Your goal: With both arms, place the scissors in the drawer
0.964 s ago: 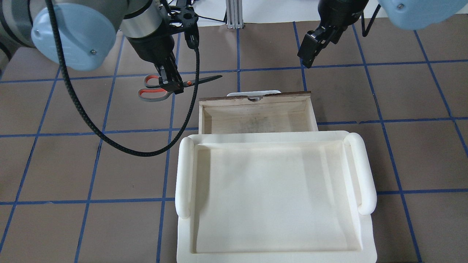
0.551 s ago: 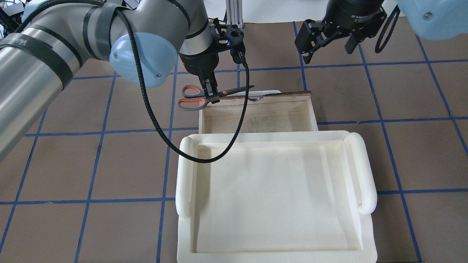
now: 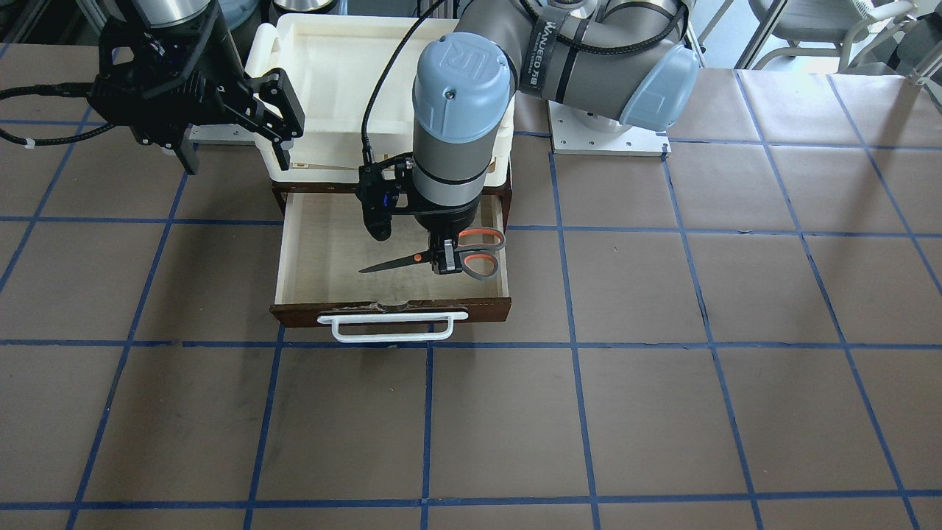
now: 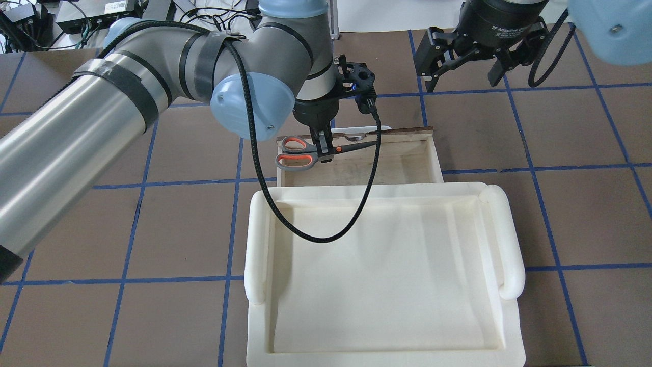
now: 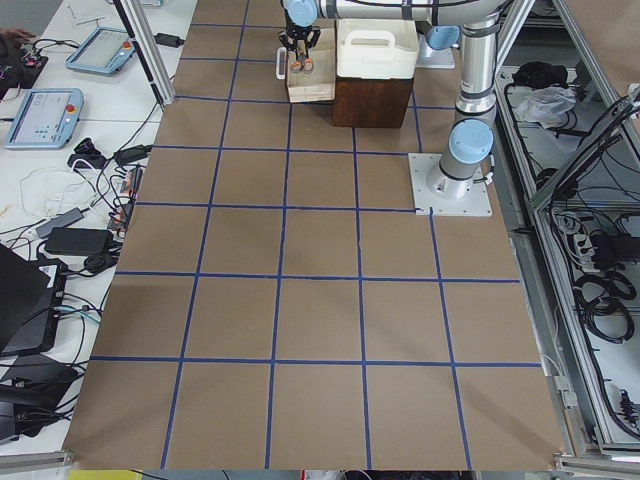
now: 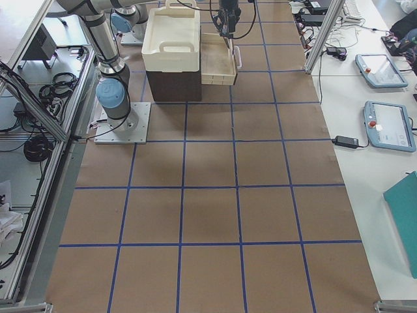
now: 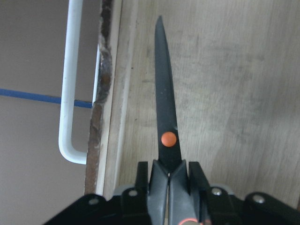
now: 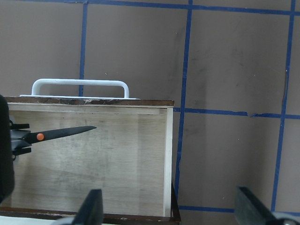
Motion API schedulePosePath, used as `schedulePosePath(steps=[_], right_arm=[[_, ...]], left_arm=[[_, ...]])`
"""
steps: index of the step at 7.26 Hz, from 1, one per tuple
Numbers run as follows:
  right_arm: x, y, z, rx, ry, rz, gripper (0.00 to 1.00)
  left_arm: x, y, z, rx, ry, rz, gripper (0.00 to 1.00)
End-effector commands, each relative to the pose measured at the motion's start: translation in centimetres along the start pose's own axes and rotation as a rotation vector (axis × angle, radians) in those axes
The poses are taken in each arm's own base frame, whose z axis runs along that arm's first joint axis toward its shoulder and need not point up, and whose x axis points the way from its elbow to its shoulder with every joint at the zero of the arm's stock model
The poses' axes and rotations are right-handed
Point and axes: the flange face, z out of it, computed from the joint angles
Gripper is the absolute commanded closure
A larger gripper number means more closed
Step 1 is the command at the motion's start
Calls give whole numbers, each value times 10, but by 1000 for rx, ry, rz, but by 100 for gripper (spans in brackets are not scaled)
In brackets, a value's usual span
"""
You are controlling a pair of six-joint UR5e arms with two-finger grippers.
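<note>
The scissors [image 4: 294, 160], with grey handles lined orange and an orange pivot, hang level in my left gripper [image 4: 324, 153], which is shut on them just behind the pivot. They are above the left part of the open drawer [image 4: 435, 158], blades pointing across its pale wood floor. In the front view the scissors [image 3: 478, 254] and left gripper [image 3: 444, 261] are over the drawer [image 3: 397, 309], behind its white handle [image 3: 390, 327]. The left wrist view shows the blades [image 7: 166, 108] over the drawer floor [image 7: 225, 93]. My right gripper [image 4: 460, 81] is open and empty, beyond the drawer's right corner.
A cream-white plastic tray [image 4: 501, 239] sits on top of the dark brown cabinet [image 6: 172, 85] that the drawer slides out of. The left arm's black cable [image 4: 326, 237] loops over the tray. Brown table with blue tape lines [image 4: 530, 168] surrounds it.
My left arm has carried the scissors rightward, from above the table left of the drawer to over the drawer's left part. The right gripper has turned and now shows both fingers spread.
</note>
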Motion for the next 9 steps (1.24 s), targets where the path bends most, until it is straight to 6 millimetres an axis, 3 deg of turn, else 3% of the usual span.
schedulePosePath(steps=[1,6,9], right_arm=[[0,0,-1,6,-2,71,0],[3,-2,-3,23,-2,75,0],[24,-10,-7,50,-2,119,0]], left_arm=[[10,-13,9,-8,11,27,90],[22,-31,33,-19,28,58,90],[31,-32,41,-28,39,66,91]])
